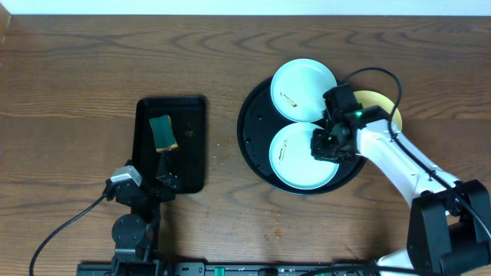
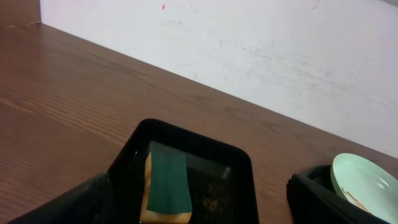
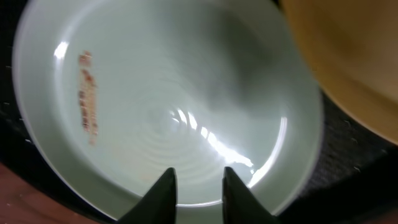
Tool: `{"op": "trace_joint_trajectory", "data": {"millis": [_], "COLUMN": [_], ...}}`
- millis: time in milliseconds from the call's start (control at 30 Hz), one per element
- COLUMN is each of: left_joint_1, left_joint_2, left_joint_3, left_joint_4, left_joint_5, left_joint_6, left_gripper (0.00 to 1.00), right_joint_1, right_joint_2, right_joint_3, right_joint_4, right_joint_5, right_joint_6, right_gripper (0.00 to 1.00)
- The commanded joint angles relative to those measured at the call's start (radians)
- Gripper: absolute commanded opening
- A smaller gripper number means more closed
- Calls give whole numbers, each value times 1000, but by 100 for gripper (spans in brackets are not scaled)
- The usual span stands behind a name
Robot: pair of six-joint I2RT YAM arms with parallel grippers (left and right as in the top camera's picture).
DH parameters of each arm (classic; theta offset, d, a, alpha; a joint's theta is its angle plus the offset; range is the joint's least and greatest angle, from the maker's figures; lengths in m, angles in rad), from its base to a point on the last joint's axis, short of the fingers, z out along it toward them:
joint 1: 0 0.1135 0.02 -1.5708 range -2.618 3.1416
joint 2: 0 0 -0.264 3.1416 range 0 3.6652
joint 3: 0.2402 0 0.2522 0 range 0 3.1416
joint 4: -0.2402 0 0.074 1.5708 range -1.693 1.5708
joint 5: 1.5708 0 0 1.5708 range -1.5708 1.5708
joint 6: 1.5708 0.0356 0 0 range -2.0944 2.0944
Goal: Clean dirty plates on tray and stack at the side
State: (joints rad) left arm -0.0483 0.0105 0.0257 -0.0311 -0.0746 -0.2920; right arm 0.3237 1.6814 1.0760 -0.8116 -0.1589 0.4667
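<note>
Two dark fingertips (image 3: 163,190) of the right gripper (image 3: 196,182) hang just above the rim of a pale blue plate (image 3: 168,93), jaws narrowly parted with nothing between them. That plate lies in the round black tray (image 1: 253,126), directly under this hand; its brown smear (image 3: 86,93) sits on the opposite, left side. A second plate (image 1: 303,90) lies behind it, and a yellow plate (image 1: 383,103) by the tray's right rim. The left gripper (image 1: 163,178), spread wide and empty, hovers just short of the sponge (image 1: 163,132), well apart from the plates.
</note>
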Motion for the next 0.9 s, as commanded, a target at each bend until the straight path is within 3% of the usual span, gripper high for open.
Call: {"op": "trace_joint_trajectory", "data": {"millis": [0, 100, 167, 367, 500, 600, 633, 767, 833, 867], "left_joint_1": [3, 3, 3, 3, 3, 3, 3, 3, 3, 3], "left_joint_2": [-5, -5, -5, -5, -5, -5, -5, -5, -5, -5], "left_joint_3": [-22, -22, -22, -22, -22, -22, -22, -22, -22, -22], "left_joint_4": [-35, -35, -35, -35, -34, -35, -35, -35, -35, -35], "left_joint_5": [-20, -20, -20, -20, -20, -20, -20, -20, -20, -20], "left_joint_6": [2, 2, 2, 2, 2, 2, 2, 2, 2, 2], "left_gripper": [89, 89, 89, 89, 89, 89, 89, 89, 89, 89], "right_joint_1": [50, 108, 152, 262, 332, 373, 383, 406, 409, 407], "right_joint_2": [-5, -5, -3, -3, -3, -2, -2, -2, -2, -2], "right_joint_3": [-5, 14, 69, 309, 372, 365, 364, 363, 363, 363], "right_joint_4": [32, 75, 35, -32, 100, 195, 202, 179, 165, 155], "right_joint_5": [-9, -133, -113, -28, 0, 2, 3, 1, 5, 11], "right_joint_6": [-25, -131, -164, -214, -222, -222, -222, -221, -222, -221], "right_gripper": [32, 44, 51, 56, 60, 89, 92, 91, 67, 46]}}
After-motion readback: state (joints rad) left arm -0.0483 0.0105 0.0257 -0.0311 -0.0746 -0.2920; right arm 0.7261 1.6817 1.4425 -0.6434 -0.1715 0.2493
